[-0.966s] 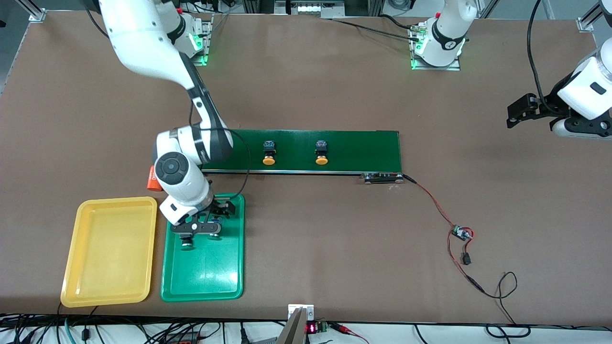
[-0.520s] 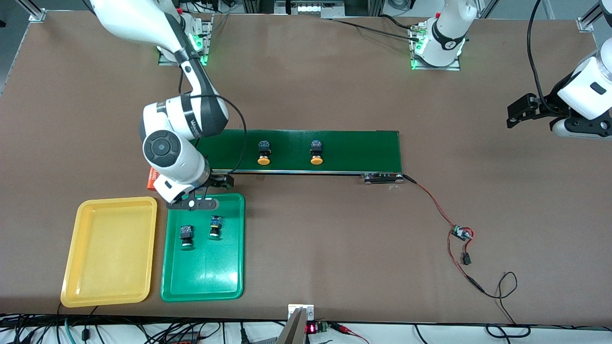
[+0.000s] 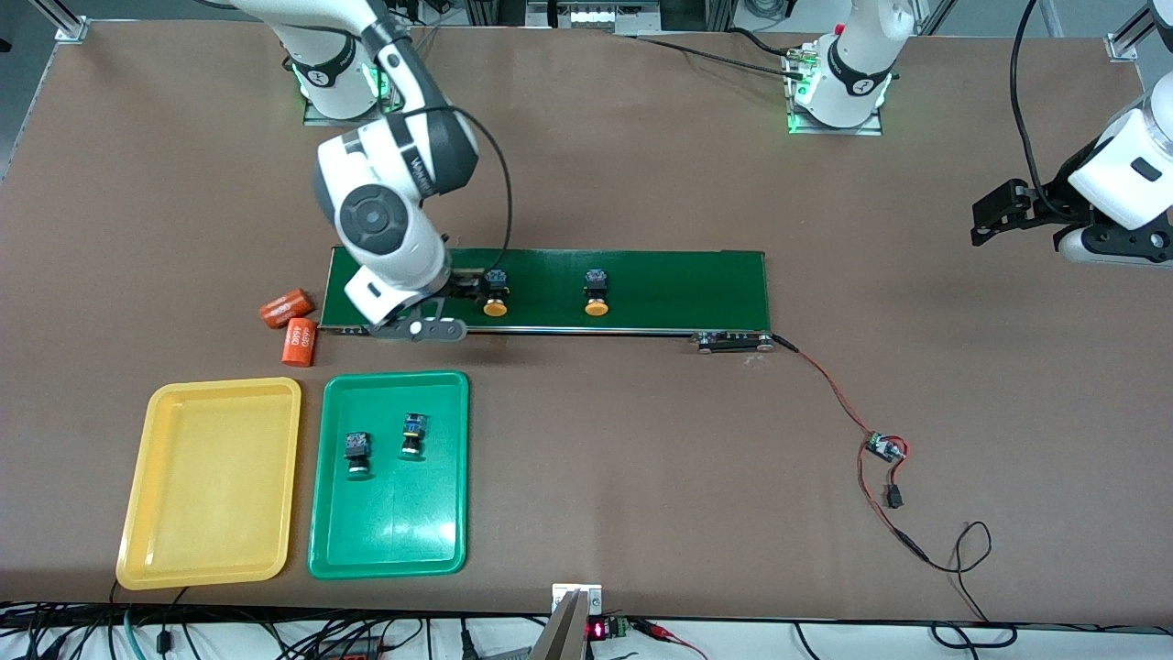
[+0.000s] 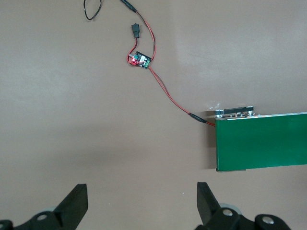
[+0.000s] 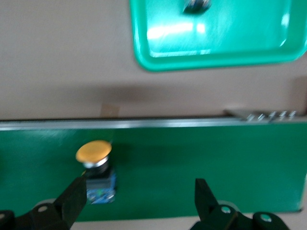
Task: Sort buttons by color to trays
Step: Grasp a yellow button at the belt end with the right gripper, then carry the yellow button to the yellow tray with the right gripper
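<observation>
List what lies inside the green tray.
Two small green-capped push-buttons lie side by side in the shallow green plastic tray, toward the conveyor end. Nothing covers them; their underside is hidden.

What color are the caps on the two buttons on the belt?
Yellow-orange caps, clearest in the front view.

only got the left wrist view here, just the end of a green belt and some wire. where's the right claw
Observer: The right claw hangs open over the long dark-green conveyor belt, one finger beside a yellow-capped push-button.
Operator: any more buttons on the belt
Observer: One, a second yellow-capped push-button, farther toward the left arm's end of the table.
Operator: and the green ones
Observer: Both green-capped push-buttons lie in the shallow green plastic tray.
</observation>
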### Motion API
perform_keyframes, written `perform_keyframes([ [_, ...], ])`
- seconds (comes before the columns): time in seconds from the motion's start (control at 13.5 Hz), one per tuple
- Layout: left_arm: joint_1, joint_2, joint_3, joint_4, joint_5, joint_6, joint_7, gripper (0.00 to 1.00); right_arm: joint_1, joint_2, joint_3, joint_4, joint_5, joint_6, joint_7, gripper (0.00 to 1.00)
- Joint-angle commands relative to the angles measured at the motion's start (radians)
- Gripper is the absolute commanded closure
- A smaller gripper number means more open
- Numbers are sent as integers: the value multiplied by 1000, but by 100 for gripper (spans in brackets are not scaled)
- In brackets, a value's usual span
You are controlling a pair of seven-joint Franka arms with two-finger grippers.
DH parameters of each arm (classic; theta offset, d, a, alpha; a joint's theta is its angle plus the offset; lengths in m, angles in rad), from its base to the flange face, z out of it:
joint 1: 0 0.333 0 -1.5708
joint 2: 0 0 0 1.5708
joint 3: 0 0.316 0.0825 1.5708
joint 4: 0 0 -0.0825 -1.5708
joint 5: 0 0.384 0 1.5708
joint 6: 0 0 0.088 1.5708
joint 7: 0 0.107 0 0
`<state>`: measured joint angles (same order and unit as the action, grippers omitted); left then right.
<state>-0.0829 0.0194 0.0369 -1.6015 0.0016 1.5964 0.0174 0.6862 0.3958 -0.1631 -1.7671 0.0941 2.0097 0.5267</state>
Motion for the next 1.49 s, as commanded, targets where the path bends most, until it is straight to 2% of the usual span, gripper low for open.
perform_keyframes([
  [0.0, 0, -19, -3, -12, 17, -3, 18, 0, 9, -66, 36, -158, 9, 107, 67, 0],
  [0.37, 0, -18, -3, -12, 17, -4, 18, 0, 10, -46, 63, -213, 9, 214, 110, 0],
  [0.89, 0, -19, -2, -12, 17, -6, 19, 0, 4, 52, 62, -218, 9, 325, 96, 0],
  [0.97, 0, -18, -2, -11, 17, -7, 19, 0, -5, 52, 62, -218, 9, 324, 92, 9],
  [1.04, 0, -18, -2, -11, 17, -7, 19, 0, -10, 54, 62, -216, 9, 317, 93, 26],
  [1.11, 0, -18, -2, -11, 17, -7, 19, 0, -11, 52, 62, -213, 10, 310, 105, 61],
  [1.26, 0, -18, -2, -11, 17, -7, 19, 0, -36, 46, 57, -206, 12, 302, 98, 72],
  [1.41, 0, -19, -2, -11, 17, -9, 19, 0, -56, 31, 56, -203, 10, 302, 96, 77],
])
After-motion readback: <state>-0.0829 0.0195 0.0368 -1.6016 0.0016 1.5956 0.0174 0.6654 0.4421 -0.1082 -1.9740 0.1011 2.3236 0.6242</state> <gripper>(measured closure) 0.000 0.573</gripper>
